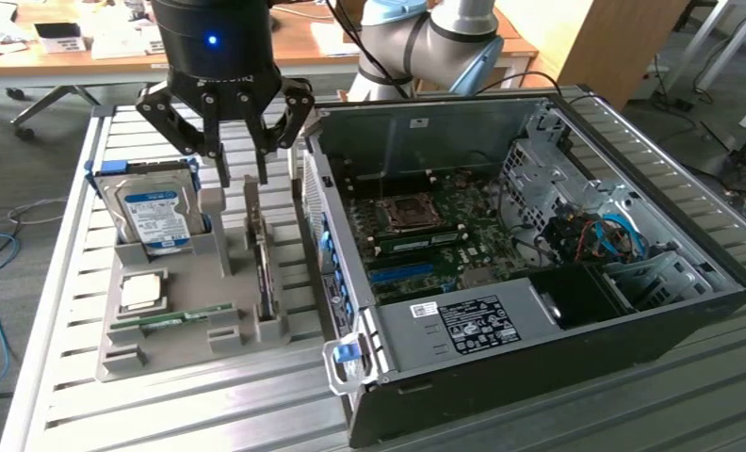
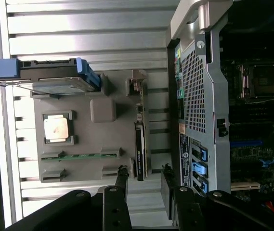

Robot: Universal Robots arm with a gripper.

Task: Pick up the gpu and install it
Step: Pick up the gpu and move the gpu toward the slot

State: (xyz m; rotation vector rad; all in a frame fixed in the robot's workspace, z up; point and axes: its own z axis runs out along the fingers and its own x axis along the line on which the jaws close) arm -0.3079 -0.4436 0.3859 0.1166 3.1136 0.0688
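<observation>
The arm (image 1: 411, 38) is seen reaching over from behind the open computer case (image 1: 424, 132), with its wrist turned straight down so that the end effector (image 1: 242, 177) is held vertically above the grey holder tray (image 1: 216, 282) on the slatted metal table (image 1: 159, 405). The fingers are spread apart and nothing is gripped between them. They are poised over the edge of the tray nearest the case, and in the wrist view they straddle the line of the gpu (image 2: 140, 149). The gpu (image 1: 263, 273) is left standing on edge in its slot along that side of the tray, untouched. At the opposite side of the tray a hard drive (image 1: 154, 212) is held upright, with a processor chip (image 1: 143, 290) laid flat and a green memory stick (image 1: 172, 320) standing on edge in the tray beside it.
</observation>
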